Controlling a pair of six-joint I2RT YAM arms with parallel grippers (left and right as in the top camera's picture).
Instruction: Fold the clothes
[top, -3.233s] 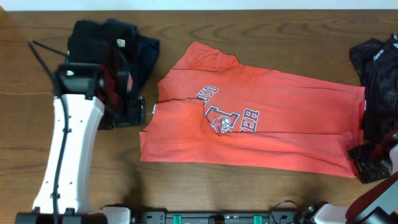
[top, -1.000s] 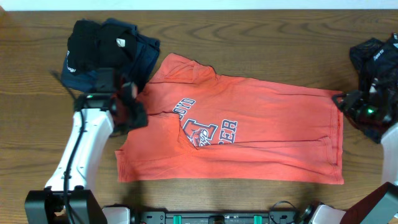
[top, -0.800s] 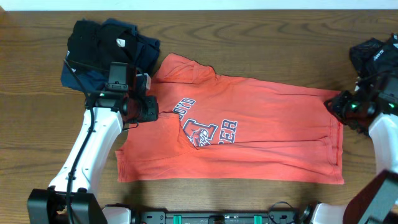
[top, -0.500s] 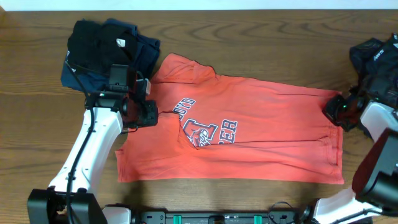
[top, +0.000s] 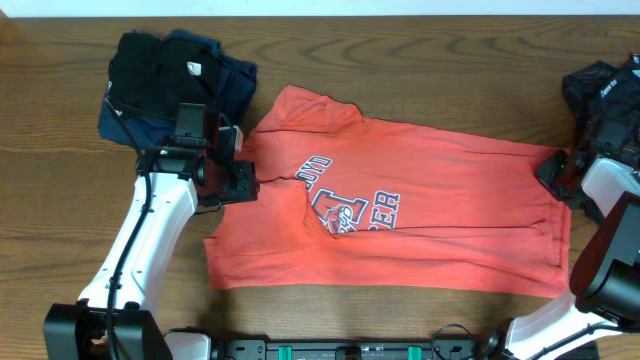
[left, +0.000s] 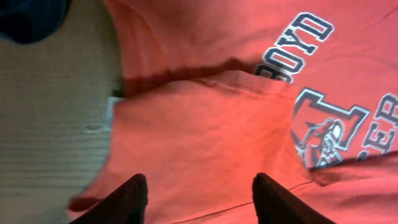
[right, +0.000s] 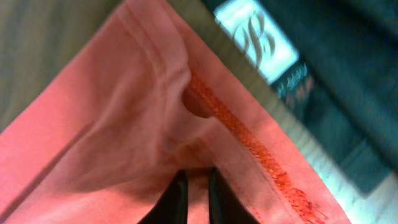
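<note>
As it lies, the T-shirt (top: 420, 215) runs crosswise — hem (top: 558, 235) rightward.

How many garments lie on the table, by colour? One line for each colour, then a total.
Orange-red: 1, the T-shirt in the middle
Black: 1, the black garment at top left
Navy: 1, the navy garment partly under it
Dark, colour unclear: 1, the dark heap at the right edge, perhaps more than one piece
Total: 4
</note>
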